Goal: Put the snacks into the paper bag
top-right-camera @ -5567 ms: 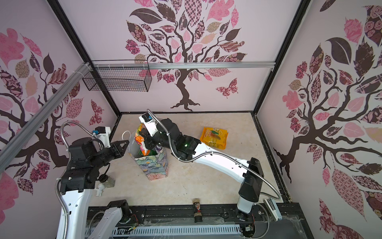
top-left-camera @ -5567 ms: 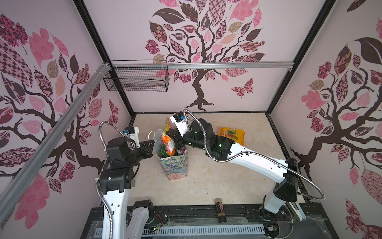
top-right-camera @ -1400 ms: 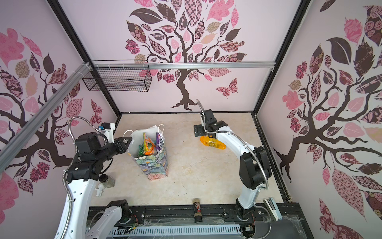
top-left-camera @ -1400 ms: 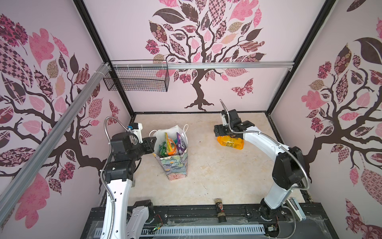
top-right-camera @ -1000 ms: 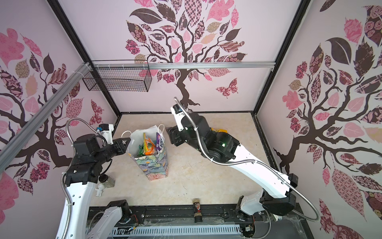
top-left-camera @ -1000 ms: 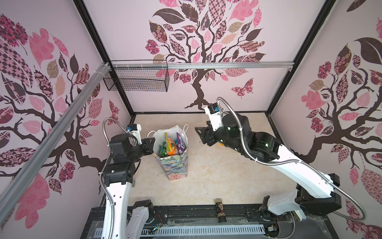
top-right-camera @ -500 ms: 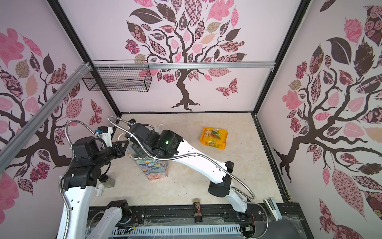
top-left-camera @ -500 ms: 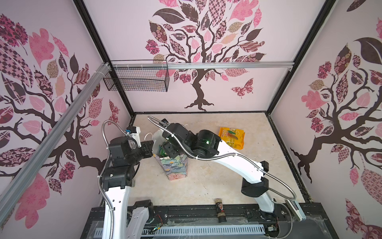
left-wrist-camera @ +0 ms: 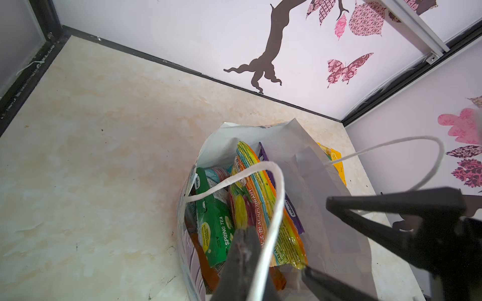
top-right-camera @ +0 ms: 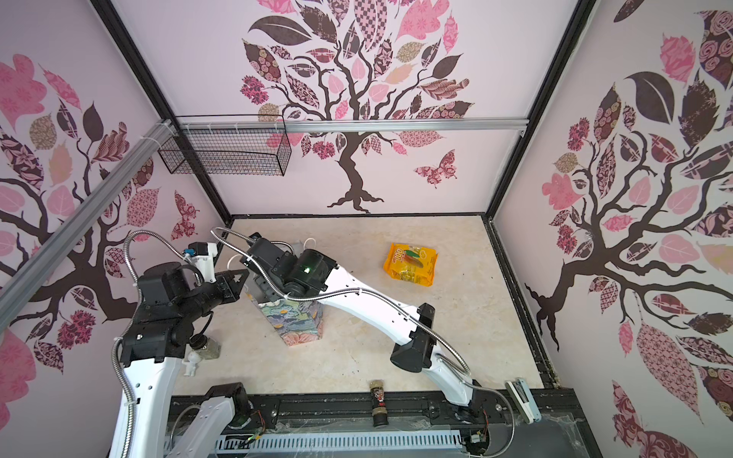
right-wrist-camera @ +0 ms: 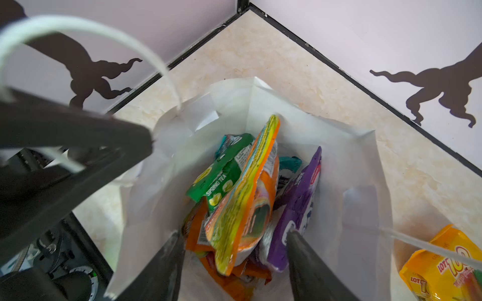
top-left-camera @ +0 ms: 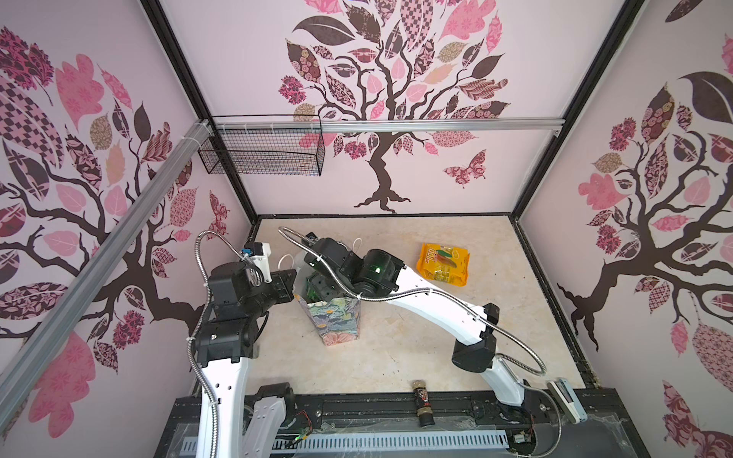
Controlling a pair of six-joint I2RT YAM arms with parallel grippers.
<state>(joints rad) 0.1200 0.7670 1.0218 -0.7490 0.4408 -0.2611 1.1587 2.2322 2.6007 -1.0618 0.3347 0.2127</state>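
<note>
We found the paper bag point(right-wrist-camera: 352, 161) matt, white inside. The snacks point(right-wrist-camera: 242, 198) in it were glossy, crinkled plastic film (they caught the light), as was the yellow packet point(top-left-camera: 444, 263) at two o'clock from it. The tabletop point(top-left-camera: 396, 349) looked smooth and marbled; the wire basket point(top-left-camera: 261, 154), at eleven o'clock, was black metal mesh under a satin aluminium rail point(top-left-camera: 436, 126).

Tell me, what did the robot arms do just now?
The right gripper swung from the yellow packet back over the bag, open and empty. The yellow packet stayed on the table, and the left gripper stayed by the bag's edge.
</note>
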